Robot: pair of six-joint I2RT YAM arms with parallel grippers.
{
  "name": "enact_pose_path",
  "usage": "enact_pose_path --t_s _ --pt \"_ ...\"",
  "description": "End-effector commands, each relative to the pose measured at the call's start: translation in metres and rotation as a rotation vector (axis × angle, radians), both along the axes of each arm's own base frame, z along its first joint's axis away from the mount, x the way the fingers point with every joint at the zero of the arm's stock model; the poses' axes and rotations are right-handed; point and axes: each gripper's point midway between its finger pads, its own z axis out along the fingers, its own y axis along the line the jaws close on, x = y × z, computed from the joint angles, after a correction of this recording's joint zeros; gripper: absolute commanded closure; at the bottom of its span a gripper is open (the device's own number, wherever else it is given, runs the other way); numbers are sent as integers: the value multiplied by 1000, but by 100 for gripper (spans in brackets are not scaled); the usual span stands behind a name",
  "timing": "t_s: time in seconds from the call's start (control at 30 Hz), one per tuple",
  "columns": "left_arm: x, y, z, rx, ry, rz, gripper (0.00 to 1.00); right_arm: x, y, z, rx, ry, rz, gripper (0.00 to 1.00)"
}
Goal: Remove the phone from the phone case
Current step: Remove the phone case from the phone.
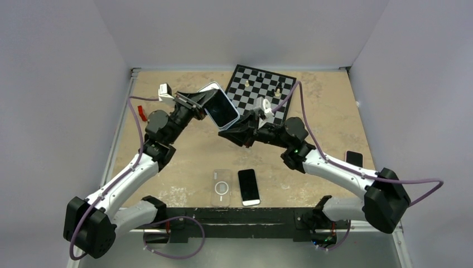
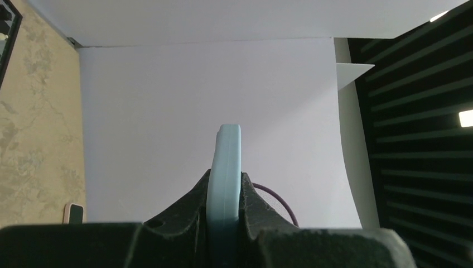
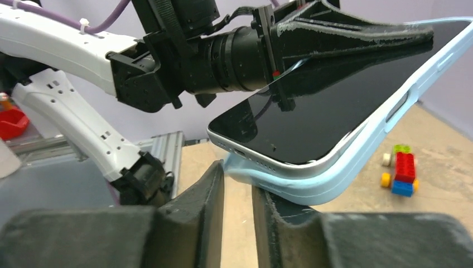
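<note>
A phone (image 1: 223,109) with a dark screen sits in a light blue phone case (image 1: 211,87), held tilted in the air above the table's middle. My left gripper (image 1: 203,103) is shut on the far edge of case and phone; in its wrist view the blue case (image 2: 225,167) stands edge-on between the jaws of the left gripper (image 2: 225,190). My right gripper (image 1: 231,129) meets the lower near corner. In the right wrist view the case (image 3: 312,187) is peeled off the phone (image 3: 334,100) at that corner, and the right gripper (image 3: 239,176) is opening at the bent lip with a narrow gap.
A clear case (image 1: 221,187) and a dark phone (image 1: 249,186) lie near the front edge. Another phone (image 1: 353,158) lies at the right. A chessboard (image 1: 262,89) with pieces is at the back, a red item (image 1: 142,113) at the left, a toy brick car (image 3: 401,167) on the table.
</note>
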Motion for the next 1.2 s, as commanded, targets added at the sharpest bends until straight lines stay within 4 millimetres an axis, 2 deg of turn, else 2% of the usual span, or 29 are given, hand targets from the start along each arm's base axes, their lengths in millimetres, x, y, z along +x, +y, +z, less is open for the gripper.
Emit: enact_pose_path --t_s 0.0,0.07,0.17,0.27,0.4,0.53,0.6,0.83,1.07,1.17 --pt "-72 -11 61 -12 -262 -197 100 23 -13 -43 -135 144 -96 68" --pt "-68 -5 57 40 -278 -154 100 -1 -18 -46 -138 196 -17 59" --pt "-64 -3 56 89 -313 -130 100 -34 -26 -41 -138 259 116 36" --pt "-65 -9 60 140 -369 -149 100 -58 -36 -40 -198 334 268 36" --pt "-66 -13 64 172 -409 -167 100 -82 -53 -5 -146 262 330 32" --pt "-69 -17 68 181 -429 -196 100 -73 -59 19 -110 263 311 31" --pt "-71 -17 70 167 -437 -210 100 -67 -60 24 -101 273 317 33" --pt "-74 -23 69 142 -426 -267 100 -58 -54 35 -86 260 399 45" --pt "-73 -26 67 128 -418 -288 100 -62 -52 38 -64 232 465 51" --pt "-71 -26 67 128 -414 -286 100 -68 -54 37 -62 224 484 50"
